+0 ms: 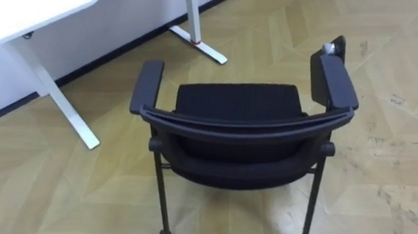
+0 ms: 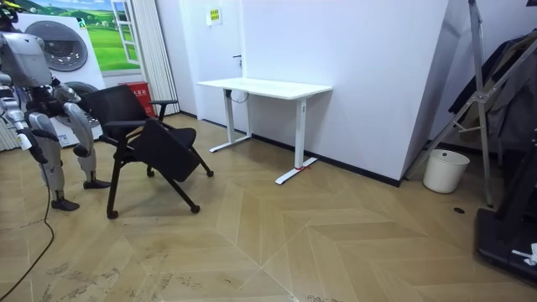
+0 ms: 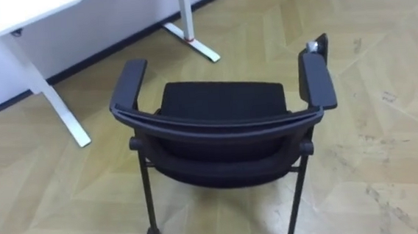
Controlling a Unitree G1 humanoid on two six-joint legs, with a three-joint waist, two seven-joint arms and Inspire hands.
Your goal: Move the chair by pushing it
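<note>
the black chair (image 1: 240,140) stands on the wood floor (image 1: 398,185), near the white desk (image 1: 32,15) but apart from it, seat facing the desk. my hands (image 2: 81,141) seem to hang on the chair's side away from the desk; i cannot tell how open they are.

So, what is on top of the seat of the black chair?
Nothing lies on the seat of the chair: bare black cushion shows between the two armrests. The curved backrest covers the seat's rear strip, so that part cannot be checked.
</note>
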